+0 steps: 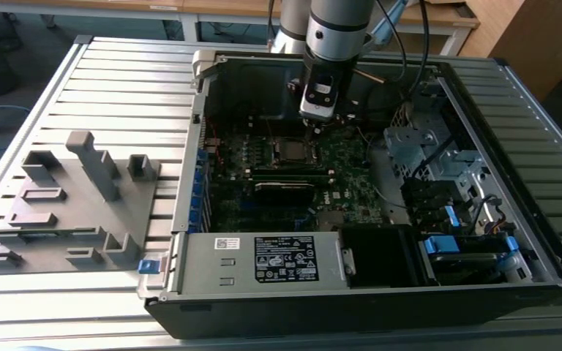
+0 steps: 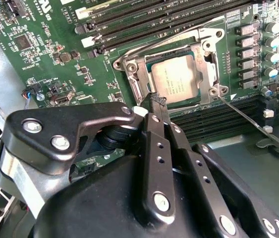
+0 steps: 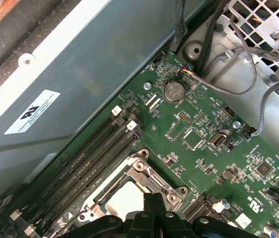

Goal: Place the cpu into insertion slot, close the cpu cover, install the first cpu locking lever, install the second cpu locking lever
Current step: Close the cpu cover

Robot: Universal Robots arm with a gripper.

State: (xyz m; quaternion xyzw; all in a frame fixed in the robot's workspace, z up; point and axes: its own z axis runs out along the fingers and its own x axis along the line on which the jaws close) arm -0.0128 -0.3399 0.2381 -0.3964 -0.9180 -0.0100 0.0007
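Gripper (image 2: 158,101): jaws clenched together, nothing visible between them, tips at the near edge of the cpu cover (image 2: 138,84). Just beyond the tips, the cover lies flat over the cpu (image 2: 175,82), which is seated in the insertion slot (image 2: 206,39). Off to one side of the jaws, a locking lever (image 2: 248,118) stands out loose over the motherboard (image 2: 55,29). Judgement: the lever is thin, springy steel wire and likely slippery, best engaged at its hooked free end. The cpu is light and fragile.

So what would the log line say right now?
cpu: seated | cover: down over it | gripper: shut, tip at cover edge | lever: one sticking out
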